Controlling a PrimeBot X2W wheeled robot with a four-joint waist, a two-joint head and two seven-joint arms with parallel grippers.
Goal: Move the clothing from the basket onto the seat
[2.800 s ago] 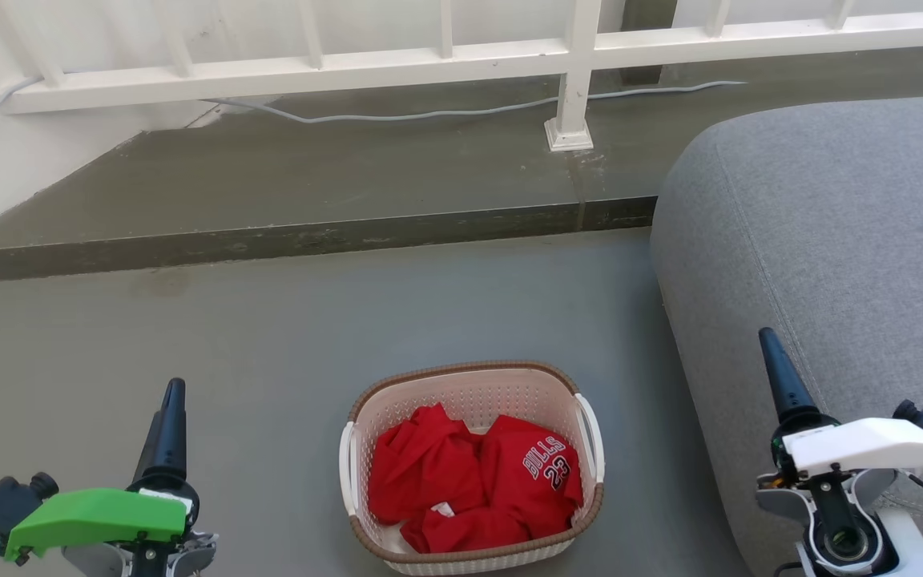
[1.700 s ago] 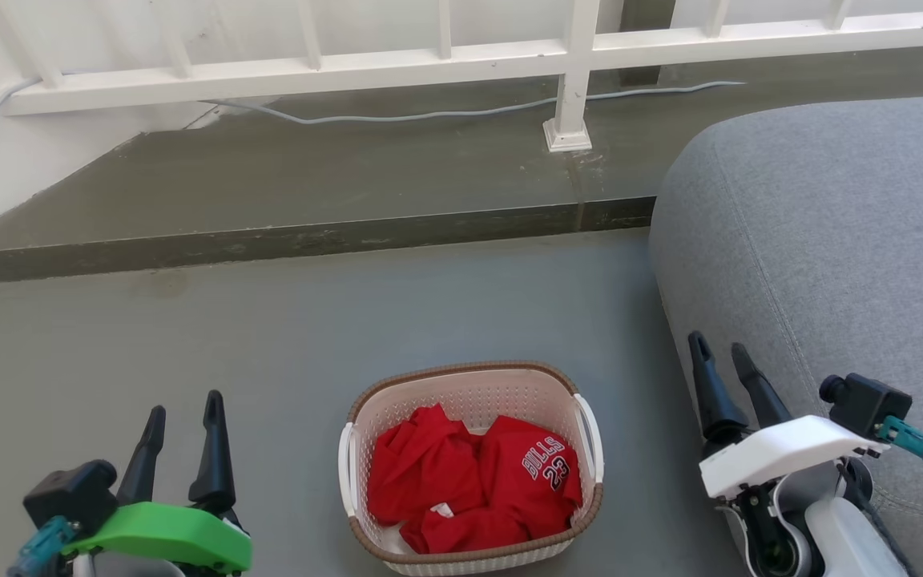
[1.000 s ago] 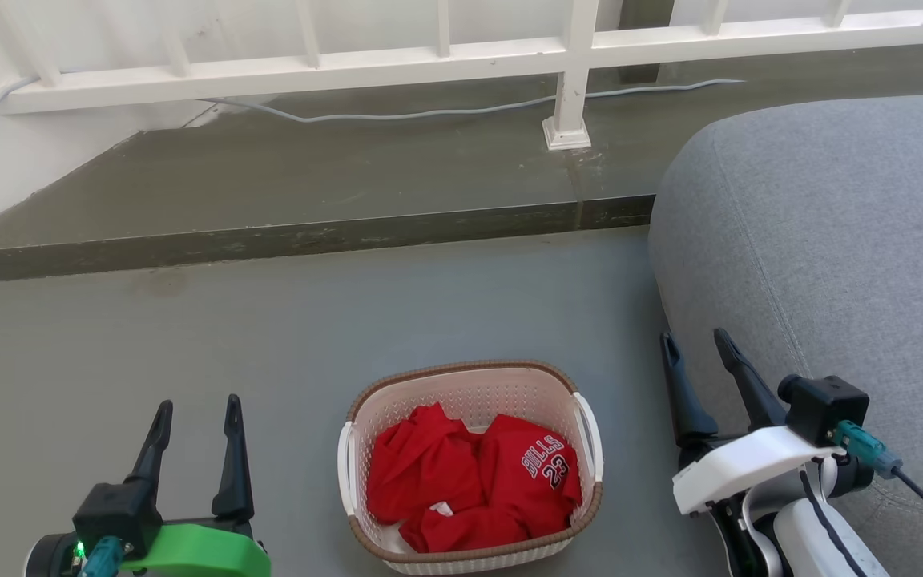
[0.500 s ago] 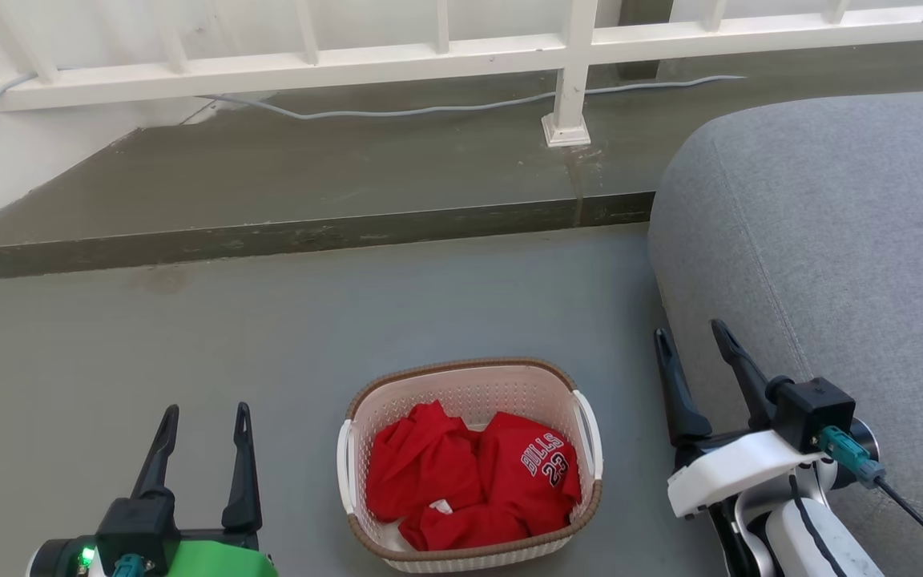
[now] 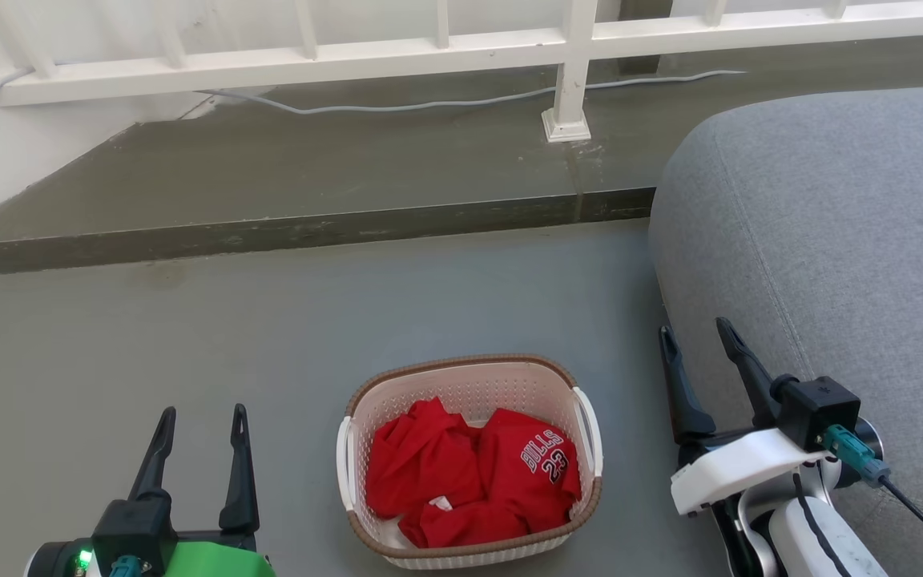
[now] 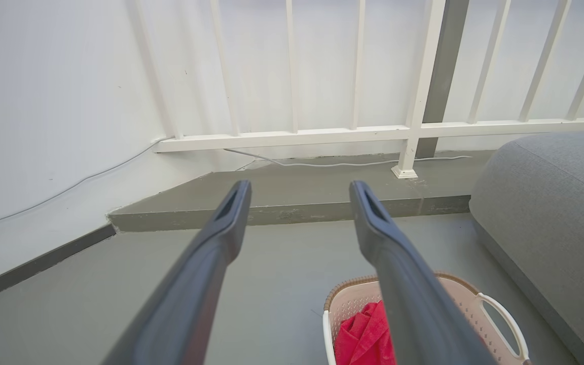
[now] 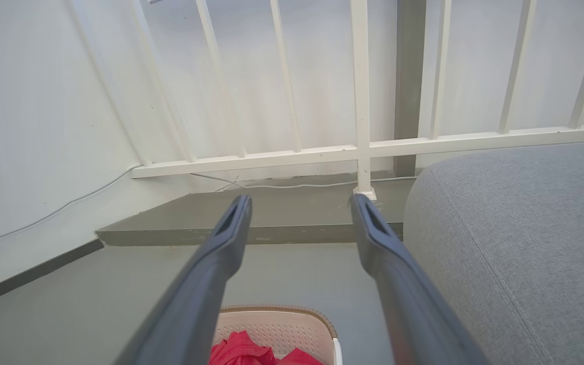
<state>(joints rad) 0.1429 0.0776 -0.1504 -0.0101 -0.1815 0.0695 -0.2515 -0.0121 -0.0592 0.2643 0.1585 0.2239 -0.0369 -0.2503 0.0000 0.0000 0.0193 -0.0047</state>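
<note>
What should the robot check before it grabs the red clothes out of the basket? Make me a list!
1. The left hand is open and holding nothing: ok.
2. The right hand is open and holding nothing: ok.
3. The clothing lies inside the basket with nothing on top of it: ok.
4. The basket stands upright on the floor: ok.
5. The seat is right beside the basket, on the robot's right: ok.
6. A hand is over the clothing, ready to go down: not ok, both are off to the basket's sides.
</note>
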